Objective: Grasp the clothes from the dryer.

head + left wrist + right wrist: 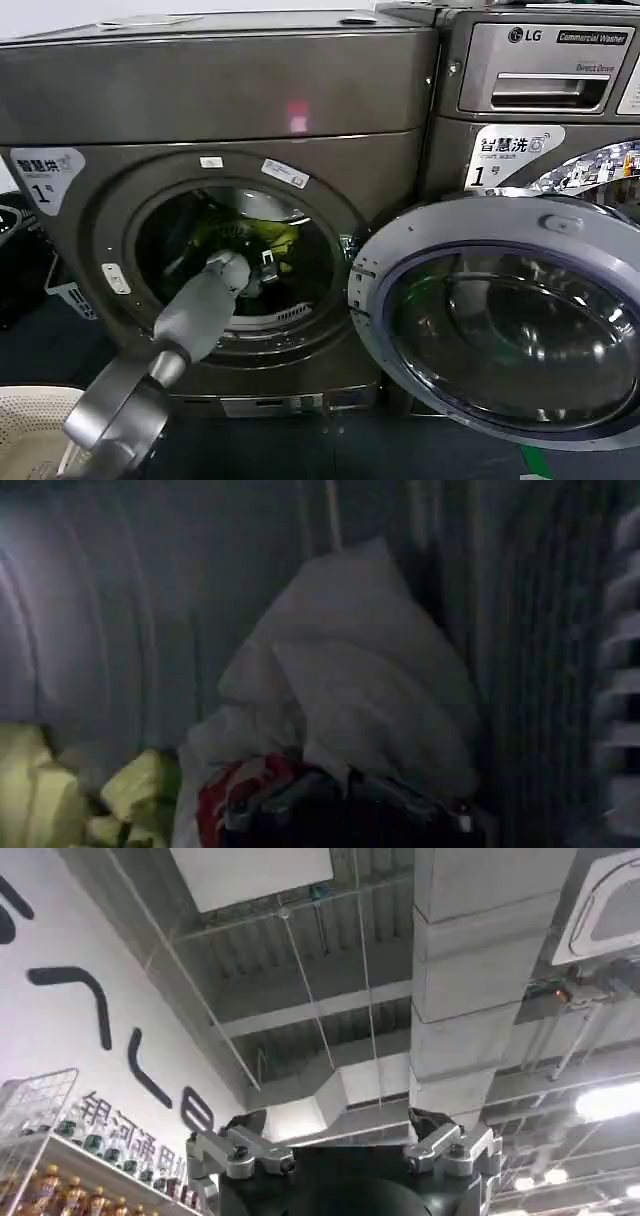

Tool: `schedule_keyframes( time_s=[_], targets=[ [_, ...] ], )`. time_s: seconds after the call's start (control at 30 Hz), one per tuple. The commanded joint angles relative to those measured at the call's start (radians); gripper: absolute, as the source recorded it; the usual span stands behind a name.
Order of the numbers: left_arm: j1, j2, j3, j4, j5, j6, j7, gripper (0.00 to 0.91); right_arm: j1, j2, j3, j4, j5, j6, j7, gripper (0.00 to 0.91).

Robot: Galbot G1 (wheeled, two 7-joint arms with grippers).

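left gripper (262,268) through the dryer (100,100) porthole, jaws on the clothes (350,690) heaped on the drum floor | can't tell if i'm pinching yet | should bite deep into white cloth, then lift slowly | right gripper (345,1148) parked, spread, facing ceiling
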Motion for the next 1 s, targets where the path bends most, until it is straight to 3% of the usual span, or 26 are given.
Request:
schedule_keyframes(
  time_s=[0.03,0.13,0.33,0.7,1.0],
  targets=[
    [0.081,0.034,-0.166,-0.189,-0.074,0.033,-0.210,0.000,0.006,0.001,-0.006,0.003,-0.001,0.000,0.000,0.907],
    [0.164,0.066,-0.202,-0.355,-0.220,0.033,-0.305,0.000,0.010,0.003,-0.010,0.003,-0.008,0.001,-0.001,0.907],
    [0.285,0.086,-0.280,-0.502,-0.371,0.022,-0.486,0.000,0.014,0.012,-0.021,0.013,-0.009,0.006,-0.001,0.907],
    [0.436,0.010,-0.430,-0.718,-0.532,-0.015,-0.843,0.000,0.032,0.021,-0.043,0.030,-0.013,0.009,0.002,0.907],
    [0.602,-0.037,-0.505,-0.877,-0.601,-0.113,-1.042,0.000,0.035,0.020,-0.039,0.043,-0.032,0.007,-0.022,0.907]
  ],
)
